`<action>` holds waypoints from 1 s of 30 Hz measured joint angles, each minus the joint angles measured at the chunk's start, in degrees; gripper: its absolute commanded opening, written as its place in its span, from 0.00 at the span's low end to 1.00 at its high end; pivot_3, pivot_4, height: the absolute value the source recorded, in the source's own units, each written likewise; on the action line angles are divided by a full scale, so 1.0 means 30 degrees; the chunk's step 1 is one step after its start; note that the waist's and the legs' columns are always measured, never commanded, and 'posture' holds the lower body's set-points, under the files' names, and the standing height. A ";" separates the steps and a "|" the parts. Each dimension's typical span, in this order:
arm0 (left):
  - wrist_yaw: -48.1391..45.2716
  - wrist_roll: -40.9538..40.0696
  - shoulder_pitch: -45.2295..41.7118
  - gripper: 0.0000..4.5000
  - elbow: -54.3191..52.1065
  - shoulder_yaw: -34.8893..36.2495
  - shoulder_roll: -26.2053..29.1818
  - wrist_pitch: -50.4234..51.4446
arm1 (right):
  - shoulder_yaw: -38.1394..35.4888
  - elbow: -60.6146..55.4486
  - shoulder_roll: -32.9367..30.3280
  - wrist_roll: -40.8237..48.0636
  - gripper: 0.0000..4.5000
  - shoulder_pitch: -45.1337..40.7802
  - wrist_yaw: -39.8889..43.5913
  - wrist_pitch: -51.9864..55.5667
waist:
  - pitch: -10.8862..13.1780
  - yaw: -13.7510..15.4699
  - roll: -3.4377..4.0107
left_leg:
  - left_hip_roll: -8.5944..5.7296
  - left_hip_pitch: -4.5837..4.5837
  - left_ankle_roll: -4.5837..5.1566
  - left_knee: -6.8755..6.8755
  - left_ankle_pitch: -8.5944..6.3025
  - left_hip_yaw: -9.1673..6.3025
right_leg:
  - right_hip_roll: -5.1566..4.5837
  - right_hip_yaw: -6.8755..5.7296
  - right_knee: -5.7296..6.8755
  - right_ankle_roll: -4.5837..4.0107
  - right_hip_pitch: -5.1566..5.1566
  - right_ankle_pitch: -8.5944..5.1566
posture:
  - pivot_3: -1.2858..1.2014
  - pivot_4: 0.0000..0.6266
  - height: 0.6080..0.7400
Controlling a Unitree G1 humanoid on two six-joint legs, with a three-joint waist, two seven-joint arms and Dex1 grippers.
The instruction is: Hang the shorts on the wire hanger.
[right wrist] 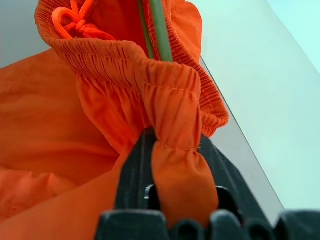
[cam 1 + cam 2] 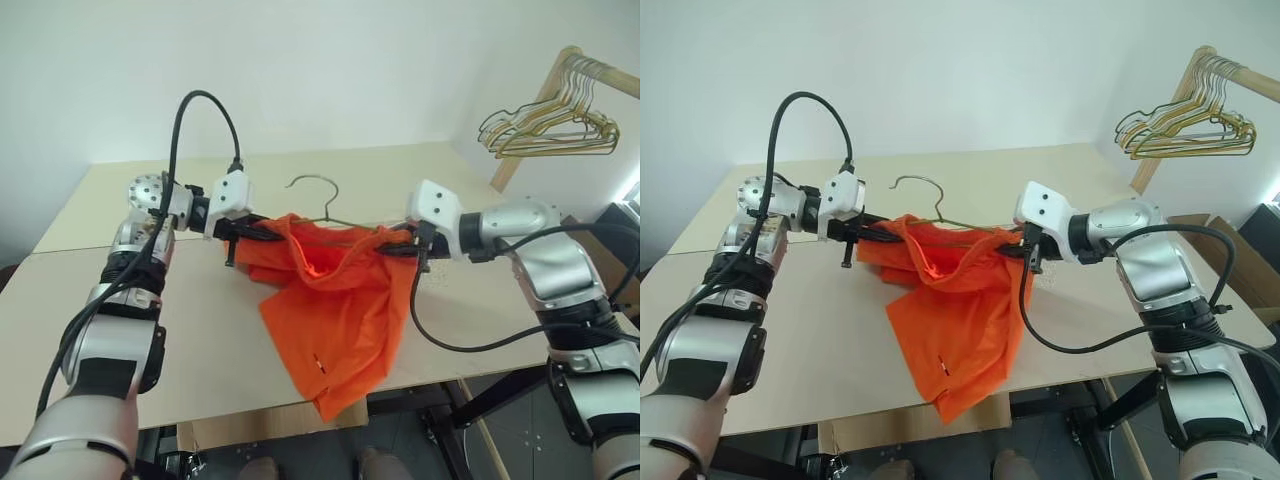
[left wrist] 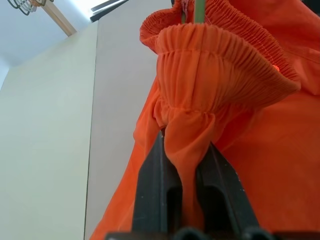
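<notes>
Two pincers hold the shorts (image 2: 335, 305) up over the table (image 2: 90, 290), one at each end of the gathered waistband. The left pincer (image 3: 185, 172) is pinching a fold of orange fabric between its black fingers, and the right pincer (image 1: 177, 165) is pinching the waistband the same way at the other side. The hanger (image 2: 322, 200) runs through the waistband opening, its green wire showing inside the elastic in both wrist views, and its hook rises behind the shorts. Below the waistband the legs hang down, the lowest corner past the table's near edge. A drawstring knot (image 1: 75, 25) sits inside the waistband. No writing or label can be read. A bunch of hangers (image 2: 550, 125) hangs on a wooden rack at the far right.
</notes>
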 measured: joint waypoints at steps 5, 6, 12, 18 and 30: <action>0.0128 -0.0046 -0.0005 0.13 0.0232 0.0009 -0.0005 -0.0286 | 0.0007 -0.0295 -0.0088 -0.0008 0.00 0.0014 0.0042 0.0270 | 0.0000 -0.0013 0.0000 | 0.0001 0.0004 0.0000 0.0000 0.0000 0.0002 | 0.0000 0.0000 0.0000 0.0000 0.0000 0.0000 | 0.50 0.00 1.00; 0.0017 -0.0069 -0.0007 0.17 0.0372 0.0025 0.0000 -0.0287 | 0.0011 -0.0299 -0.0090 -0.0010 0.00 0.0049 0.0043 0.0268 | 0.0000 -0.0013 0.0000 | 0.0000 0.0004 0.0000 0.0000 0.0000 0.0001 | 0.0000 0.0000 0.0000 0.0000 0.0000 0.0000 | 0.50 0.00 1.00; -0.1480 -0.0973 -0.0526 0.57 0.1369 0.0978 0.0810 0.0085 | -0.0380 -0.0109 -0.0383 0.0100 0.00 0.0845 0.0052 -0.0076 | 0.0000 -0.0015 0.0000 | -0.0001 -0.0008 0.0001 0.0000 0.0000 0.0001 | 0.0000 -0.0001 -0.0002 0.0001 -0.0005 0.0000 | 0.50 0.00 1.00; -0.1576 -0.1504 -0.1178 0.98 0.2121 0.1772 0.1785 0.0129 | -0.1712 0.0136 -0.0856 0.1081 0.00 0.1041 0.0245 -0.0453 | 0.0000 -0.0006 0.0000 | 0.0001 0.0019 0.0000 -0.0001 0.0000 0.0001 | 0.0000 -0.0001 -0.0013 0.0001 0.0013 -0.0001 | 0.50 0.00 1.00; -0.1610 -0.3036 -0.1267 0.99 0.3747 0.2302 0.1721 0.3451 | -0.3180 0.0360 -0.1744 0.2892 0.00 0.1322 0.1818 -0.0621 | 0.0000 -0.0027 0.0000 | 0.0003 0.0024 0.0002 0.0000 -0.0001 0.0000 | 0.0000 -0.0005 -0.0012 0.0001 0.0020 -0.0001 | 0.49 0.00 1.00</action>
